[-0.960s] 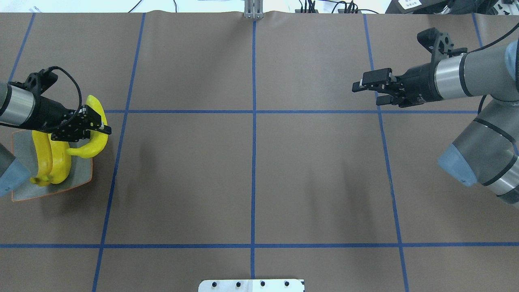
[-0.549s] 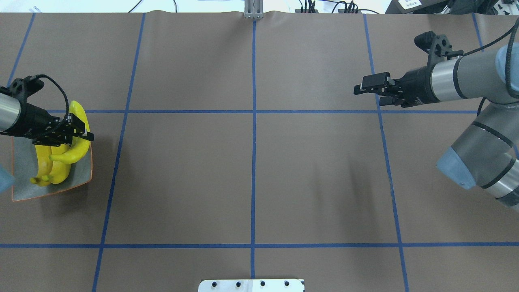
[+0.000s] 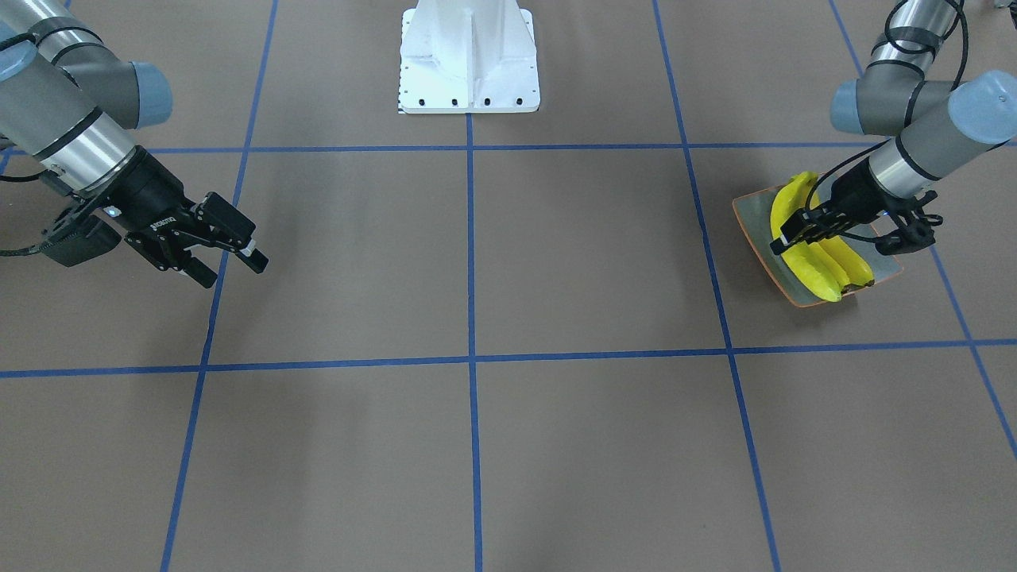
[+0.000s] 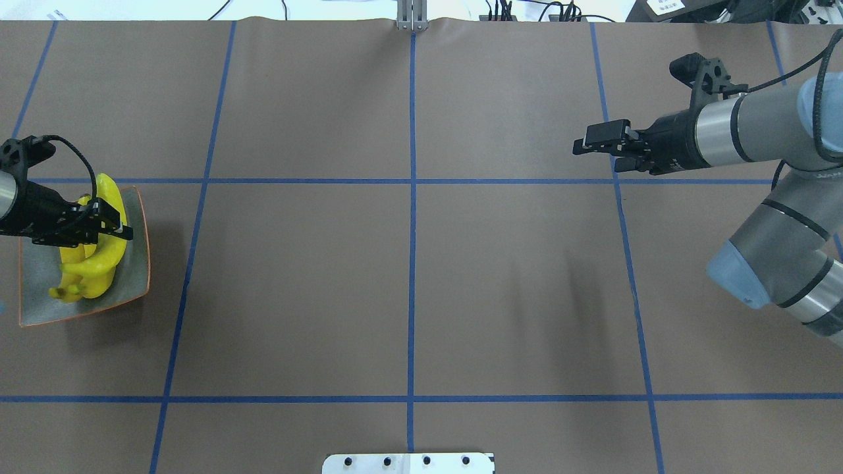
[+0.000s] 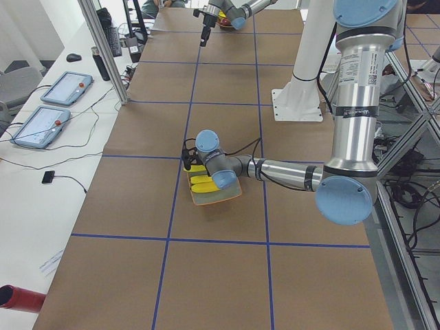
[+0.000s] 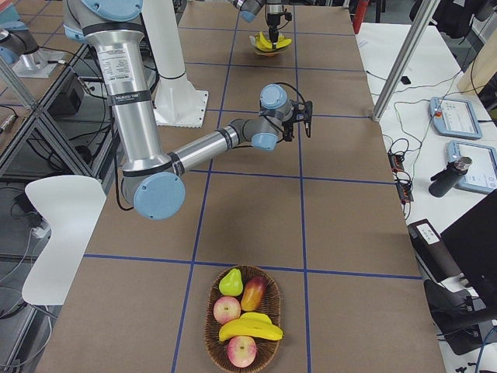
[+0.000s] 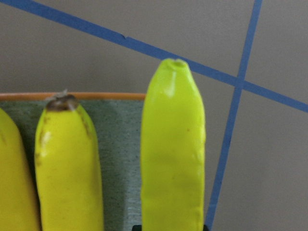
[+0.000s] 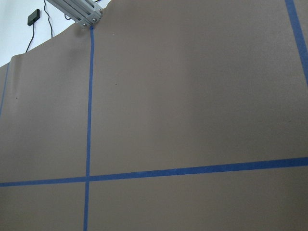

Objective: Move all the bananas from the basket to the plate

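The square grey-green plate [image 4: 135, 289] with an orange rim lies at the table's left end and holds two bananas [image 4: 82, 284] side by side. My left gripper [image 4: 110, 225] is shut on a third banana [image 4: 107, 195], held low over the plate beside the others. In the left wrist view this banana [image 7: 172, 154] points past the plate's rim [image 7: 106, 96]. My right gripper [image 3: 232, 267] hovers open and empty over bare table at the far right. The wicker basket [image 6: 211, 342] shows in the exterior right view and partly at the top of the left view, with two bananas [image 6: 250, 329] in it.
A pear [image 6: 231, 283], a mango and two apples [image 6: 241, 351] share the basket. The white robot base [image 3: 469, 56] stands at the table's middle edge. Blue tape lines cross the brown table. Tablets [image 5: 65, 87] and cables lie on a side bench.
My left gripper has moved left and down with the banana, from beyond the plate's right edge to over the plate. The right gripper has stayed roughly in place.
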